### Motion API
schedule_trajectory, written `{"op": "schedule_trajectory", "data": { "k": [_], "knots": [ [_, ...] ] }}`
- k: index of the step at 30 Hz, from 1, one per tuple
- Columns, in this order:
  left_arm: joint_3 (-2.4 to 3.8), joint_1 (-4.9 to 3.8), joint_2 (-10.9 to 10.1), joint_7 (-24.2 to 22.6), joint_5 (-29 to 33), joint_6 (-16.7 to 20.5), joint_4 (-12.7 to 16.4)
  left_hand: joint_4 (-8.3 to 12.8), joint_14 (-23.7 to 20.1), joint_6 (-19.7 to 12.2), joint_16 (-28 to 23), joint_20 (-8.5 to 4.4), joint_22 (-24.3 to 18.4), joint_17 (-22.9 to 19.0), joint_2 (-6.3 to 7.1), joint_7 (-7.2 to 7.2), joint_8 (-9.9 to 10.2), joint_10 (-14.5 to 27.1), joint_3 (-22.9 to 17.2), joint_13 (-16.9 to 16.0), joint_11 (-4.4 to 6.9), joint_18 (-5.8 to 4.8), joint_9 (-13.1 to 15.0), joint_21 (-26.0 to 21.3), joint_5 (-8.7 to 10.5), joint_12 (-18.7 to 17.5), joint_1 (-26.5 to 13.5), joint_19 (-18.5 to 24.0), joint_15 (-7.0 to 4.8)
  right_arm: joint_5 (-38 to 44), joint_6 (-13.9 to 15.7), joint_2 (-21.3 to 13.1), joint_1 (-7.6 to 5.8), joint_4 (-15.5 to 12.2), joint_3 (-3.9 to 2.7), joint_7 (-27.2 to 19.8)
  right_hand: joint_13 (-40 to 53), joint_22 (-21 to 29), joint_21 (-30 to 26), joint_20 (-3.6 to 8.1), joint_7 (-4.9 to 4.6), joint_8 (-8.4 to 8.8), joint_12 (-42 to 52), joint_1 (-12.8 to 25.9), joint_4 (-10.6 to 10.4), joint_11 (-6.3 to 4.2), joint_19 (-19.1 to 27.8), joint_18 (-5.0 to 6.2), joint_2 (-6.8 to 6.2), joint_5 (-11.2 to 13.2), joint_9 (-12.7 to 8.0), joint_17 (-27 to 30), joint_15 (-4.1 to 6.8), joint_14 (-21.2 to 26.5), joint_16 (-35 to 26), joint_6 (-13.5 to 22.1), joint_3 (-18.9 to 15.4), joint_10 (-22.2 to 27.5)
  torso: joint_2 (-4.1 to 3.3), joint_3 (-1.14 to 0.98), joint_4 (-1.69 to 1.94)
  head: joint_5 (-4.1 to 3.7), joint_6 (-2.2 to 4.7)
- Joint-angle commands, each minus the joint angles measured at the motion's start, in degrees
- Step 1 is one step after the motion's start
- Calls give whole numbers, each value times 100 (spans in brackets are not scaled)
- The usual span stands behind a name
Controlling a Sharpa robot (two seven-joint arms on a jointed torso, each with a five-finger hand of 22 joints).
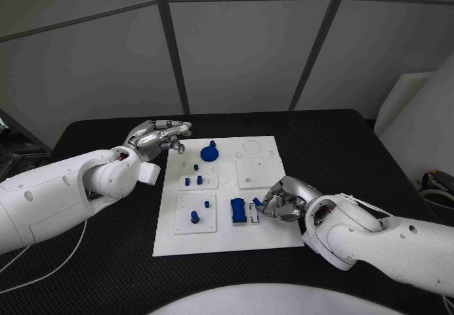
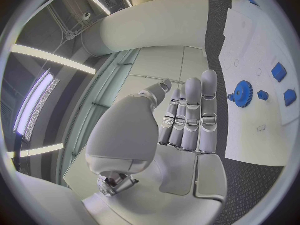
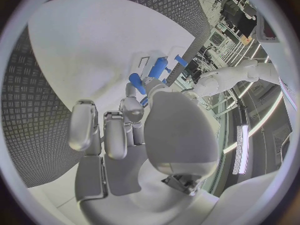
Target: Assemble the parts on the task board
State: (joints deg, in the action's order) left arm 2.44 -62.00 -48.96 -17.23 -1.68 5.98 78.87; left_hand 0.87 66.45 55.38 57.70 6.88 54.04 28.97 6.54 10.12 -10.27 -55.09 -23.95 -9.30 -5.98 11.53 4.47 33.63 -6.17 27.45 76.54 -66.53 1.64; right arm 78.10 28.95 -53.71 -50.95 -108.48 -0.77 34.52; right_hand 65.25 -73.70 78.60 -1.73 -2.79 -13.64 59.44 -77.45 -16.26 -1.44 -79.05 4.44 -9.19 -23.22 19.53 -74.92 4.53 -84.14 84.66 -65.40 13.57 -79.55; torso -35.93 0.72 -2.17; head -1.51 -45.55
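Right hand [image 1: 281,202] pinches a small blue piece [image 3: 137,83] over the white board [image 1: 269,243].
Its fingers hide most of it; left hand [image 1: 159,138] holds nothing, fingers apart.

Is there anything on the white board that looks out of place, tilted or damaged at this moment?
Nothing stands out. The task board lies flat on the table, and the blue gear and block sit on it undamaged. The right hand holds a small blue part beside the block; the left hand is empty.
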Motion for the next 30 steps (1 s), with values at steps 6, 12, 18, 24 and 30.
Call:
{"op": "schedule_trajectory", "data": {
  "k": [6,12,18,24,30],
  "knots": [
    [4,-11,-2,-18,-13,-60,32,0,-30,-35,24,20,-7,-9,-32,-2,-12,42,47,8,-11,-105,-7,-18,16,35,4,3,-10,-189,-558,165,-6,116,-1,151,58,-47,59,6,9,-47,91,187,6,-11,-58,-66,6,-276,53,-595,41,-407,51,-56,-147,-77,3,7,-4,17,-17],
    [4,-11,-2,-19,-13,-63,34,0,-30,-35,24,20,-7,-9,-32,-2,-12,42,47,8,-11,-105,-7,-18,16,35,4,3,-10,-189,-700,214,-6,156,-1,228,80,-59,63,16,20,-66,115,333,8,-22,-65,-68,24,-600,101,-620,49,-409,63,-66,-309,-100,7,-1,1,17,-31],
    [4,-11,0,-20,-13,-66,31,0,-30,-35,24,20,-7,-9,-32,-2,-12,42,47,8,-11,-105,-7,-18,16,35,4,3,-10,-189,-786,247,-6,185,-1,228,82,-52,57,17,20,-70,115,369,5,-22,-60,-66,27,-626,112,-614,50,-407,60,-68,-358,-102,7,-1,-1,13,-31],
    [4,-11,5,-19,-13,-66,24,-2,-33,-39,27,21,-10,-14,-34,0,-15,46,52,8,-13,-105,-7,-23,16,39,6,3,-8,-188,-780,269,-6,194,-1,201,112,-53,53,11,3,-81,148,737,-35,-2,-60,-68,54,-472,144,-619,33,-407,61,-82,-633,-122,4,-4,-1,2,-39],
    [4,-11,4,-16,-13,-63,17,-5,-41,-45,34,24,-16,-25,-39,2,-21,53,60,7,-15,-106,-6,-31,15,46,14,2,-5,-188,-765,272,-6,184,-1,174,139,-52,47,2,8,-72,174,1062,-39,-3,-59,-65,168,-215,163,-630,33,-408,64,-77,-898,-133,4,-5,0,3,-41]
  ]
}}
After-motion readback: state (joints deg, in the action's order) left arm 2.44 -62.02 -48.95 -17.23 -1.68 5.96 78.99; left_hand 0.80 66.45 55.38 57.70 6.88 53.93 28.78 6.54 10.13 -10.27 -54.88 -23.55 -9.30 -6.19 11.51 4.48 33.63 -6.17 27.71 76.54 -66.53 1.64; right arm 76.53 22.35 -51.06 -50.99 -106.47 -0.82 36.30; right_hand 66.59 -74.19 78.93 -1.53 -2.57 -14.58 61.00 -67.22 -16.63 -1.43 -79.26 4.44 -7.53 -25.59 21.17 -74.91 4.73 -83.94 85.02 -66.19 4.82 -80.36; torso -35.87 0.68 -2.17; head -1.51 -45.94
